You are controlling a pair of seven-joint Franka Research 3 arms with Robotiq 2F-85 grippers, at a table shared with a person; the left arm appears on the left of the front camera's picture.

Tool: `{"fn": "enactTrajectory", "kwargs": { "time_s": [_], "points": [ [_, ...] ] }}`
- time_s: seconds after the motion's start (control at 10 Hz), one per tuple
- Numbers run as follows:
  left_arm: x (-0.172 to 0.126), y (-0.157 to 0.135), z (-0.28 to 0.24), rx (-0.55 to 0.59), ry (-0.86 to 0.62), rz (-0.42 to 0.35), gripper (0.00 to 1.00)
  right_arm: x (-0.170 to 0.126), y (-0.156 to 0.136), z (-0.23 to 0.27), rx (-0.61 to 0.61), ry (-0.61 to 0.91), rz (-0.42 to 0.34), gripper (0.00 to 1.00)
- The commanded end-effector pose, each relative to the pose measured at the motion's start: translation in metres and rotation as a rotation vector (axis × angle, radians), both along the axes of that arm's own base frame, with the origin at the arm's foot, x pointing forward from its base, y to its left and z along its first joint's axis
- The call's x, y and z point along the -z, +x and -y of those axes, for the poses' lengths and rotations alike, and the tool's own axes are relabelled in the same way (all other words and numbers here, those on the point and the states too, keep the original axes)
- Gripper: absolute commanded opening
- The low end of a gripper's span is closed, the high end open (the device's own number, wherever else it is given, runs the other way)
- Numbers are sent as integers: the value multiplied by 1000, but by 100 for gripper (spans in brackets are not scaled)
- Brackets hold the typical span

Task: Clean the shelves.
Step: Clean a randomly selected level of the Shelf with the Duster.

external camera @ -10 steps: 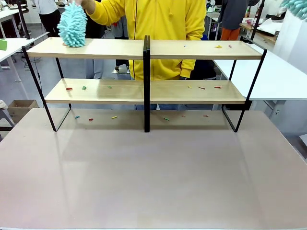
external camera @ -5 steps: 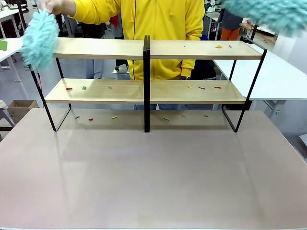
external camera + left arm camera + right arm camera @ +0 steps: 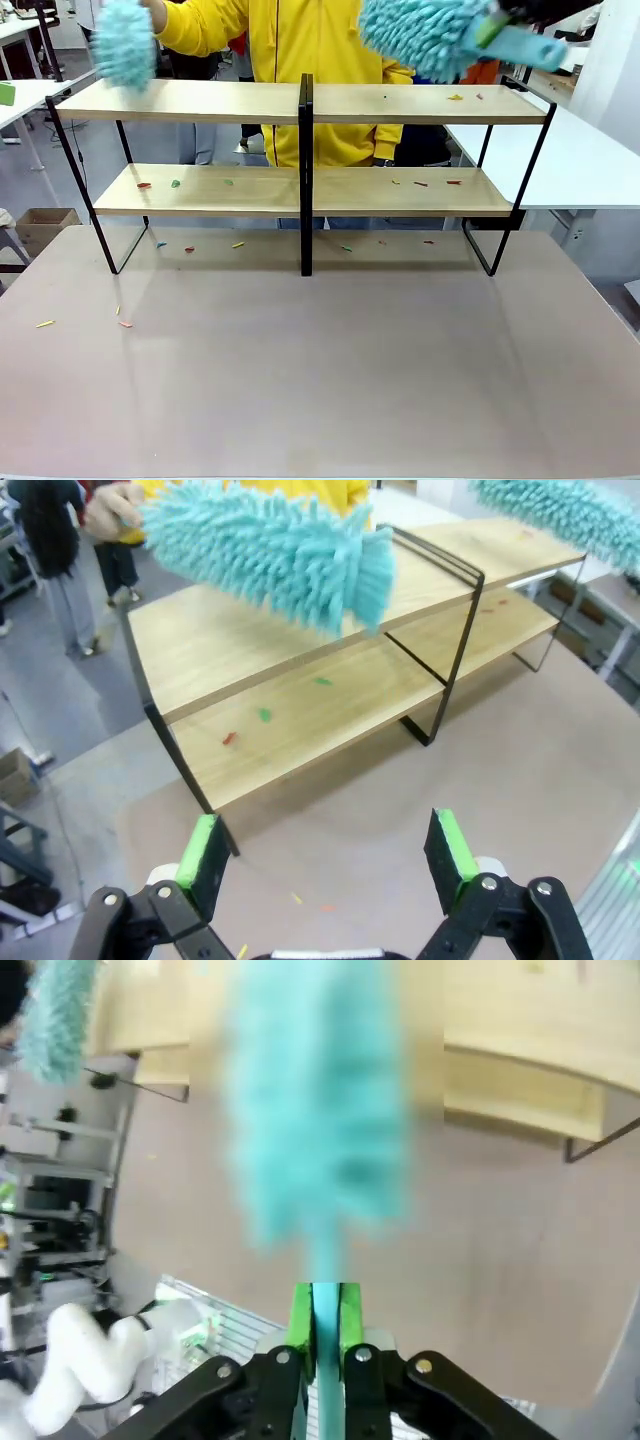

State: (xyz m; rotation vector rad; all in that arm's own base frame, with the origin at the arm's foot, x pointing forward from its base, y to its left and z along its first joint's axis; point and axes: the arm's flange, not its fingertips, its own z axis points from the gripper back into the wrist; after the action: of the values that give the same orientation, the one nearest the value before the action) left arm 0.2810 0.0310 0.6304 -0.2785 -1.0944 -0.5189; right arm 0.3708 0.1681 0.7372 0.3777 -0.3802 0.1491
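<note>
front view: shelves [image 3: 220, 100] stand across the far half of the table [image 3: 320, 400], coloured scraps [image 3: 175, 184] on the lower board and on the tabletop near it. right gripper [image 3: 325, 1305] clamped shut on the handle of a teal duster [image 3: 420, 35], head over the top board's right half; a person's hand [image 3: 115, 508] holds a second duster [image 3: 125, 45] over the left end. left gripper [image 3: 325, 830] spread wide, nothing between its pads, above the table near the shelves' left end

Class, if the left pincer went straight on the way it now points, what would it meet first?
Most likely the lower board of the shelves, by the coloured scraps. The left pincer aims down at it, but depth is unclear: the table before it may come first.
</note>
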Motion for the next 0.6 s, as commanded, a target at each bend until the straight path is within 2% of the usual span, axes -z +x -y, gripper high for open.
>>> {"fn": "enactTrajectory", "kwargs": {
  "time_s": [0.0, 0.3, 0.5],
  "points": [
    [0, 0, 1, -12, -3, -2, 100, 1, 29, -12, 15, -51, -76, 12],
    [0, 0, 1, -12, -3, -2, 100, 28, 57, -19, 73, -148, -111, 12],
    [0, 0, 1, -12, -3, -2, 100, 36, 66, -4, 150, -194, -121, 12]
  ]
}}
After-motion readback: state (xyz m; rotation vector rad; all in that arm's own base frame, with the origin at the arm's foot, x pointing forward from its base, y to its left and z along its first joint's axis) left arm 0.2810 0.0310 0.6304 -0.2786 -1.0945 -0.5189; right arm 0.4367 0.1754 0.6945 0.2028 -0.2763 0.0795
